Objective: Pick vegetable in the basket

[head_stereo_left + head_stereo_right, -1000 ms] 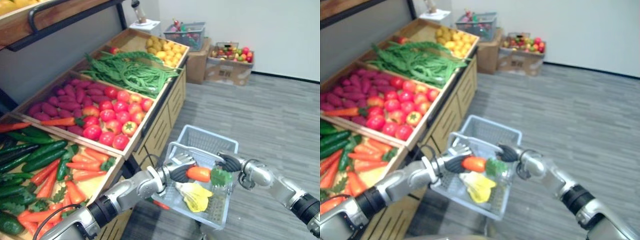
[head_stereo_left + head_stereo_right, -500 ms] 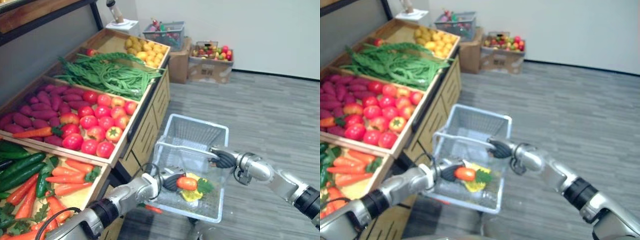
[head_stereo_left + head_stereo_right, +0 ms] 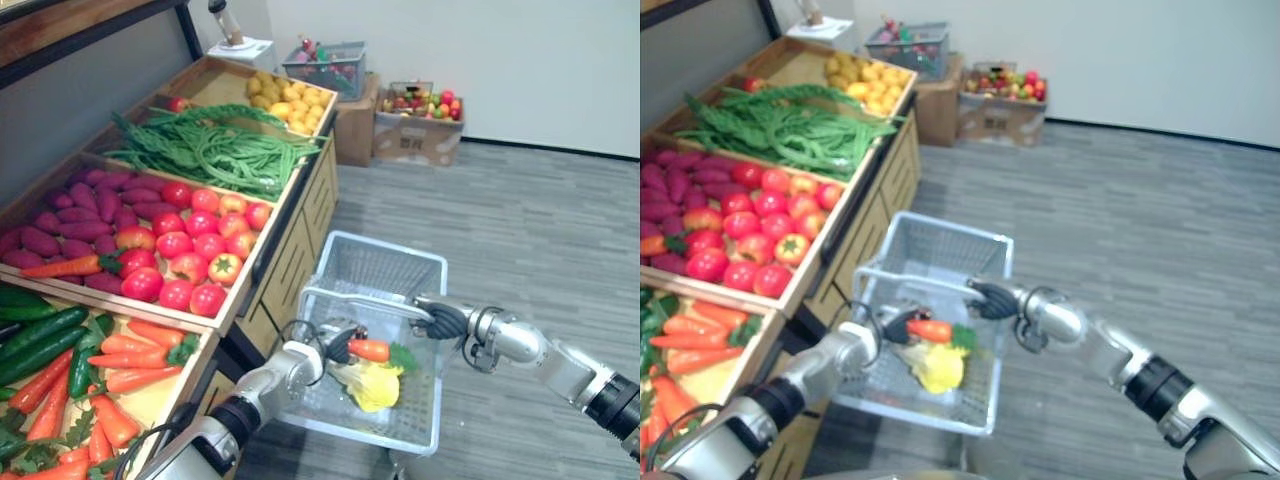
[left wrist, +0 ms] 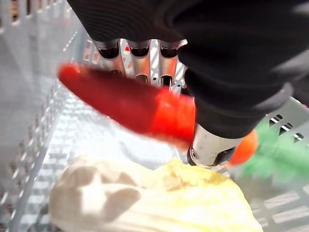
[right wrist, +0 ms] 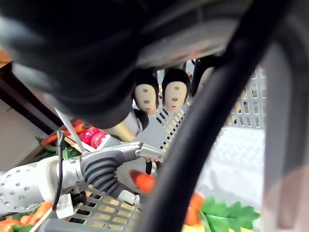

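The left hand (image 3: 335,345) is letting go of an orange carrot with a green leafy top (image 3: 370,350), low inside the white mesh plastic basket (image 3: 385,268), just above a pale yellow cabbage (image 3: 368,386). The right hand (image 3: 443,320) is curled round the basket's handle (image 3: 360,297). If the left arm withdraws before its fingers open fully, the carrot likely lifts out again. A tilt of the basket, carried by one hand, could spill both vegetables
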